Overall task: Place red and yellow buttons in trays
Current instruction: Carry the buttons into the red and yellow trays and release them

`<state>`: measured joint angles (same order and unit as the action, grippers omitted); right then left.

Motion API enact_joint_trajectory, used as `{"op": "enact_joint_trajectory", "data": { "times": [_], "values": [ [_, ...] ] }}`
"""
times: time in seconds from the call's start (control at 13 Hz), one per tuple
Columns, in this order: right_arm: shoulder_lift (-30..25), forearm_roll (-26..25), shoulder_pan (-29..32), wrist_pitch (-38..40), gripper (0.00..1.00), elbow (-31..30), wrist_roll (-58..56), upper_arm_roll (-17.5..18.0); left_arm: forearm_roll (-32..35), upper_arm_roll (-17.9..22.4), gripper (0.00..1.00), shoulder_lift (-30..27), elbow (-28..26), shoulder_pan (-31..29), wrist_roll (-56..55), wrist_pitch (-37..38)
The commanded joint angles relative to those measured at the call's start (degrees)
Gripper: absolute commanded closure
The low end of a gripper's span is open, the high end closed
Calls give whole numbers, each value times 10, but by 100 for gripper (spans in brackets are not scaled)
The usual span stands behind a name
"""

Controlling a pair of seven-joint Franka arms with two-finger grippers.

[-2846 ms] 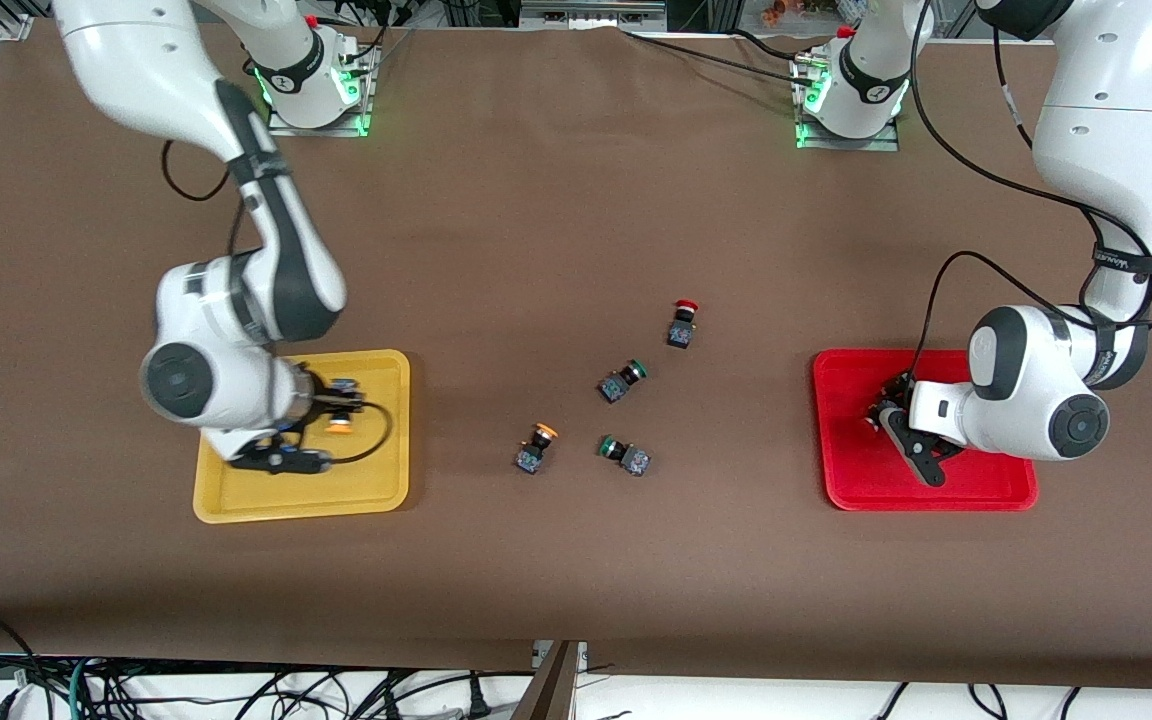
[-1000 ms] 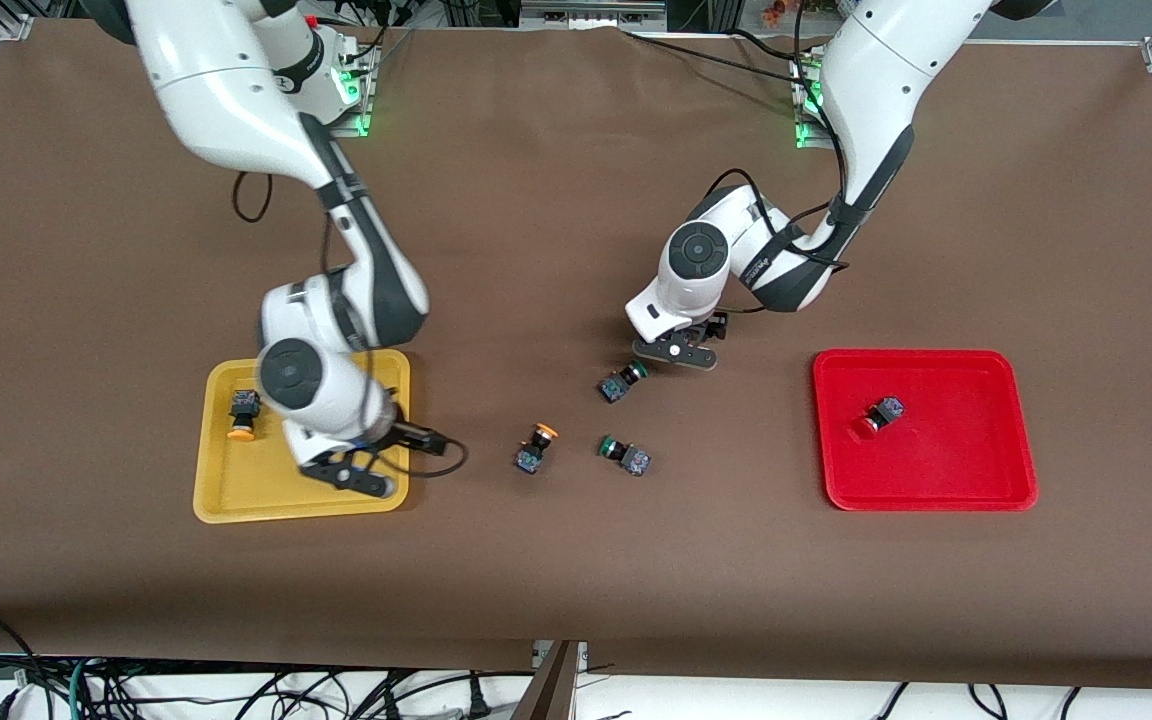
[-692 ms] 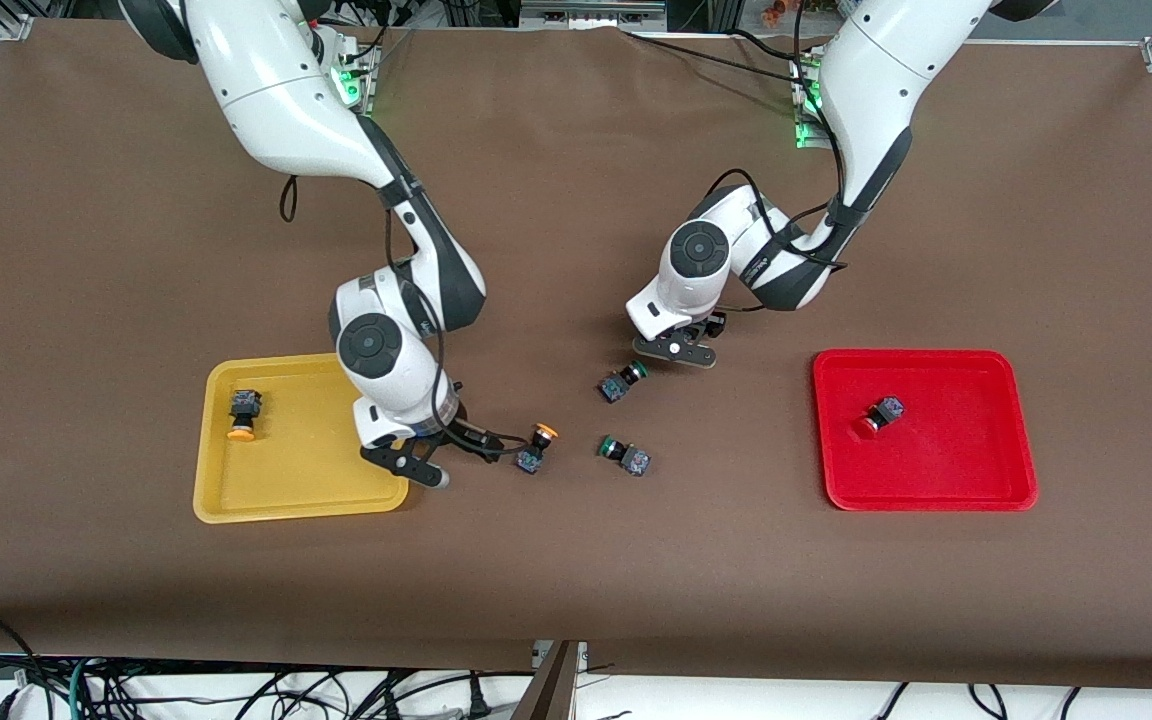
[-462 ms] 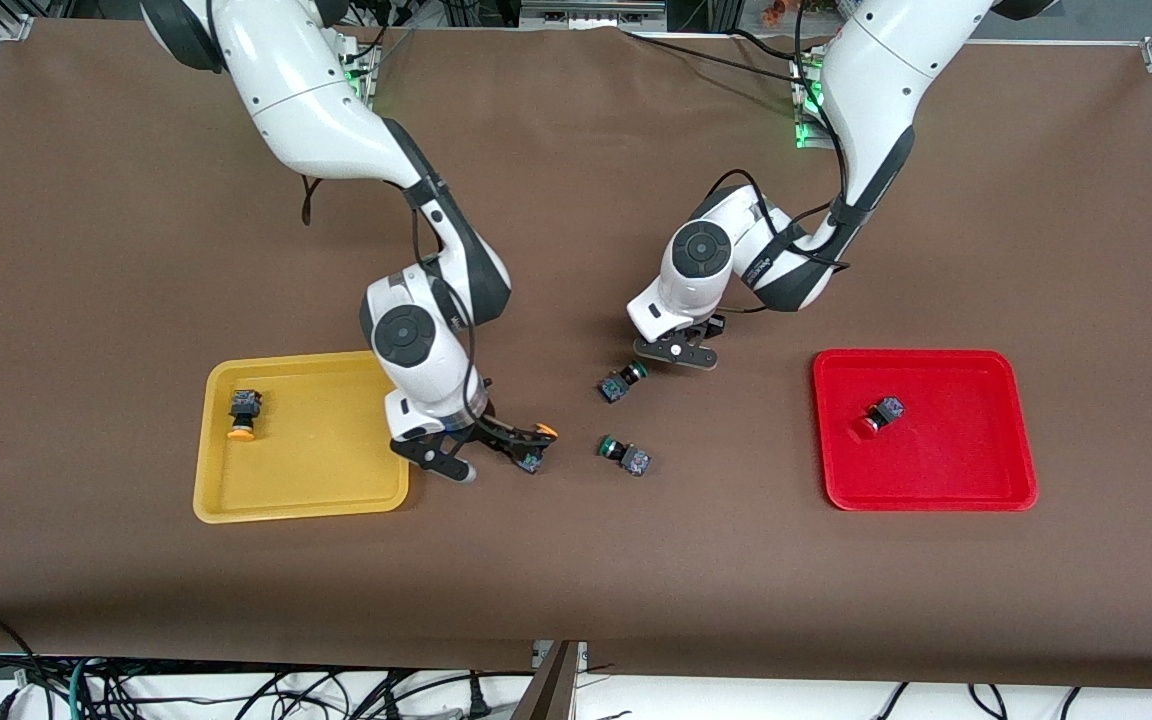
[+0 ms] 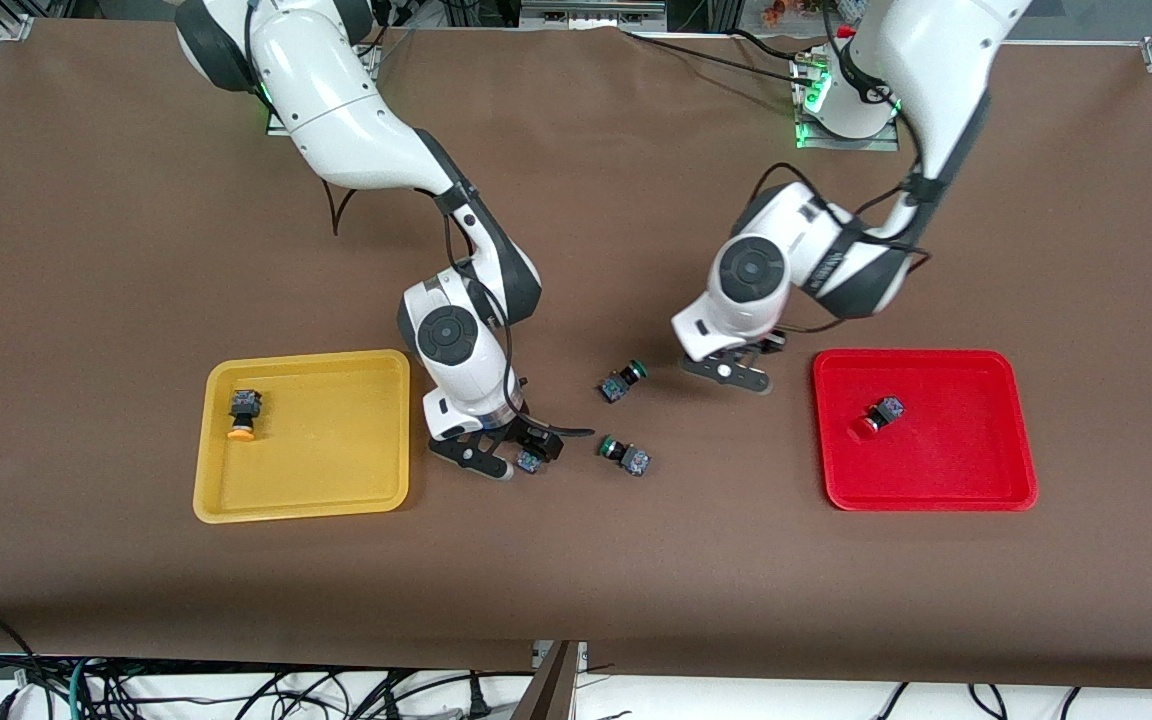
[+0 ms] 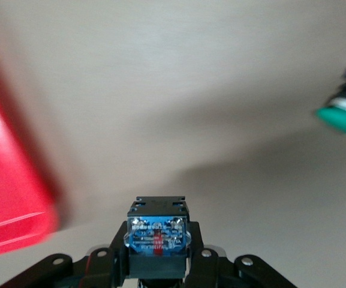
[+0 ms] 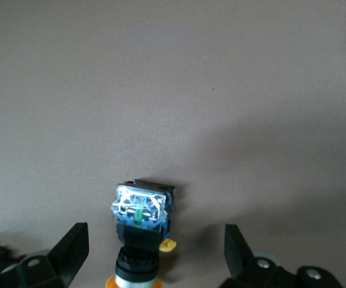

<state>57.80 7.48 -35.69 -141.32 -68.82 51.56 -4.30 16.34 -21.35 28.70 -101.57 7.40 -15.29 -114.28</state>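
Pincer, right: the right pincer (image 5: 514,455) is low over the desk (image 5: 576,200), just beside the yellow tray (image 5: 306,508). It is spread wide around the loose yellow button (image 5: 530,462) and not touching it.
Right wrist view: both fingers (image 7: 71,249) stand apart from the loose yellow button (image 7: 141,219), which lies on its side with a sliver of orange cap showing. The front view hides this cap under the arm.
Pincer, left: the left pincer (image 5: 731,368) hangs over bare desk between the farther green button (image 5: 622,380) and the red tray (image 5: 926,500).
Left wrist view: the left pincer (image 6: 158,267) is clamped on the held button (image 6: 158,234), its cap out of sight. The front view does not show this grip. The red tray's edge (image 6: 11,210) and a green cap (image 6: 340,117) also show.
Trays: the trayed yellow button (image 5: 243,415) lies in the yellow tray, and the trayed red button (image 5: 876,415) lies in the red tray.
Desk: brown covering; the nearer green button (image 5: 626,455) lies near the loose yellow button.
Room: cables (image 5: 336,690) hang below the desk's near edge.
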Motion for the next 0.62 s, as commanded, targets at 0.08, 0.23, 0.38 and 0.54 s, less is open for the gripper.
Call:
{"op": "enact_joint_trajectory", "data": {
  "times": [0.08, 0.23, 0.38, 0.54],
  "values": [
    [23, -2, -3, -6, 5, 34, 5, -5, 8, -5, 88, -2, 35, -97, 205, 45],
    [27, -3, -3, -9, 31, 35, 4, -5, 12, -5, 88, -2, 36, -156, 308, 37],
    [29, -4, -3, -13, 65, 34, 3, -5, 17, -3, 87, 5, 37, -192, 386, 8],
    [29, -6, -3, -10, 92, 34, -1, -6, 39, 7, 87, 24, 36, -224, 474, -61]
  ]
}}
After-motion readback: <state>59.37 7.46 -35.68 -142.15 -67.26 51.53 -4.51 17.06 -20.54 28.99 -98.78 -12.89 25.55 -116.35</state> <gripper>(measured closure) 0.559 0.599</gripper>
